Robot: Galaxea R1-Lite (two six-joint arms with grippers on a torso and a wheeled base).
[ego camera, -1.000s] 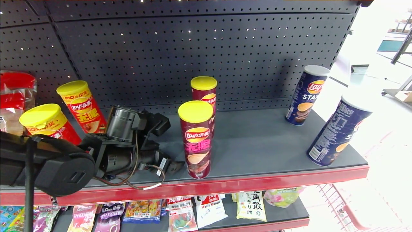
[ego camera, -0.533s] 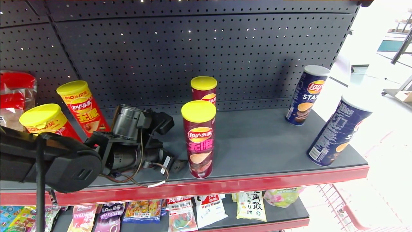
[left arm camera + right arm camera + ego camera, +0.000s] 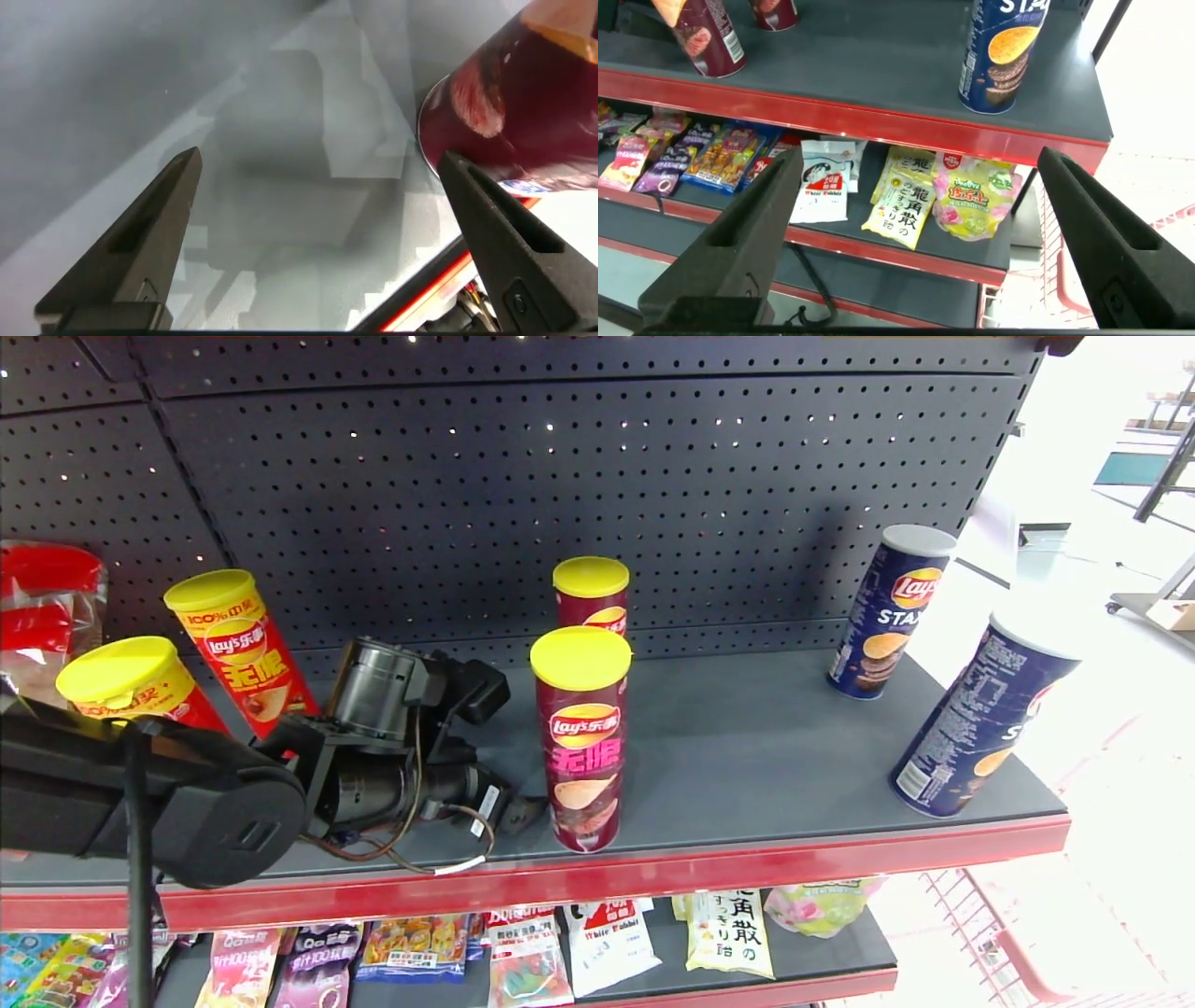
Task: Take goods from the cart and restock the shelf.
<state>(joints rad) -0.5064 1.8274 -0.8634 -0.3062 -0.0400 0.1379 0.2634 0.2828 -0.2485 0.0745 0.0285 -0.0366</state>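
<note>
A maroon chip can (image 3: 581, 747) with a yellow lid stands upright near the front edge of the dark shelf (image 3: 747, 756). Behind it stands a second maroon can (image 3: 592, 593). My left gripper (image 3: 525, 812) lies low on the shelf just left of the front can's base. In the left wrist view it (image 3: 320, 159) is open with only bare shelf between the fingers, and the can's base (image 3: 523, 103) sits beside one finger. My right gripper (image 3: 922, 154) is open and holds nothing, out in front of the shelf, facing the snack bags on the lower shelf.
Two red cans (image 3: 238, 639) (image 3: 131, 691) stand at the left and two blue cans (image 3: 887, 611) (image 3: 980, 709) at the right. The shelf between the maroon and blue cans is bare. Snack bags (image 3: 607, 943) fill the lower shelf. A red wire cart (image 3: 990, 943) is at the lower right.
My left arm has slid a little to the right along the shelf. The front maroon can has shifted slightly right and now stands straighter.
</note>
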